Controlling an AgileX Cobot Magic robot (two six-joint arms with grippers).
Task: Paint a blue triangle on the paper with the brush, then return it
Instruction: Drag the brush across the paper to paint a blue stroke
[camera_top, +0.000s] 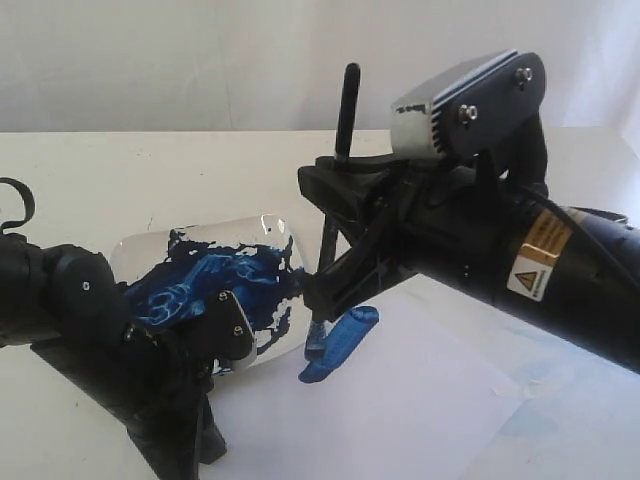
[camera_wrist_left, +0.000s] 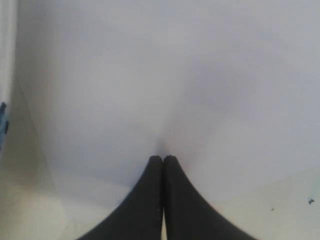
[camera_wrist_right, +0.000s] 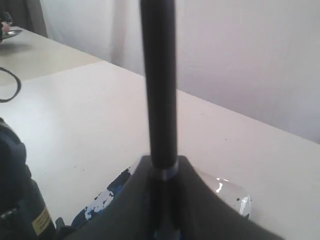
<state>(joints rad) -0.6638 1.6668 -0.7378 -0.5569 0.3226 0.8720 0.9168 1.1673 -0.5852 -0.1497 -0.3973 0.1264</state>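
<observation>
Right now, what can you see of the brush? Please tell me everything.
The brush has a thin black handle and a silver band low down. It stands almost upright, clamped in the right gripper. Its blue-stained tip hovers above the paper at a thick blue stroke, beside the paint dish.

Brush: thin, black handle, silver band. Stands almost straight up, pinched between right jaws. Long handle sticks up above jaws. Tip pokes out below jaws, above paper.
Paper: white, lies flat, under right jaws.
Blue triangle: not whole, only one fat dark-blue stroke. Slanted, near paper's edge, below jaws, just beside brush tip.
</observation>
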